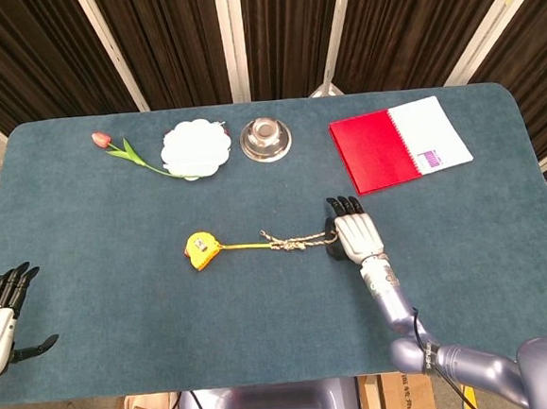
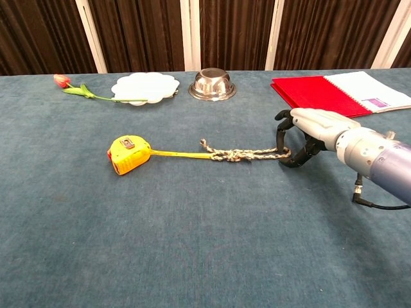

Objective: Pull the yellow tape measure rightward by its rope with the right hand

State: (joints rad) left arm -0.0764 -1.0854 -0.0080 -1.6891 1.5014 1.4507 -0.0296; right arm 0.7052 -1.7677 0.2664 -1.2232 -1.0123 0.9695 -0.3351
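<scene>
The yellow tape measure (image 1: pixel 201 250) (image 2: pixel 128 154) lies on the blue table mid-left, its yellow tape running right into a knotted rope (image 1: pixel 295 243) (image 2: pixel 241 154). My right hand (image 1: pixel 354 233) (image 2: pixel 307 131) sits palm-down at the rope's right end, and its dark fingers (image 2: pixel 290 156) curl down around that end. The rope lies flat on the cloth, nearly straight. At the table's near left edge my left hand (image 1: pixel 0 316) holds nothing, with its fingers spread; the chest view does not show it.
At the back stand a white plate (image 1: pixel 195 147), a tulip (image 1: pixel 122 149) to its left, and a metal bowl (image 1: pixel 265 138). A red and white notebook (image 1: pixel 399 142) lies behind and to the right of my right hand.
</scene>
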